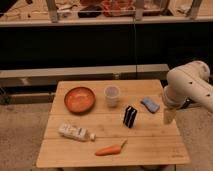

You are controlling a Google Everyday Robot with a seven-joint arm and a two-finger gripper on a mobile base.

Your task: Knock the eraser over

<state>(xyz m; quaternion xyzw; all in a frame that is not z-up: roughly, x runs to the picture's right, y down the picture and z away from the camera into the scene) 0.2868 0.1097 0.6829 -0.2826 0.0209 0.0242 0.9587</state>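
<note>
Eraser [129, 116] stands mid-tabletop [155, 142]; cup [112, 95] behind, bowl [79, 99] back-left, pad [150, 104] back-right, carrot [110, 149] in front; gripper [169, 116] at right edge.

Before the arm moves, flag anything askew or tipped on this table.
Only the white bottle lies on its side, front left. The eraser stands upright; the gripper hangs at the right edge of the table.

Wood-slat table [150, 149], translucent plastic cup [112, 96], matt end effector [169, 116] at right
</note>
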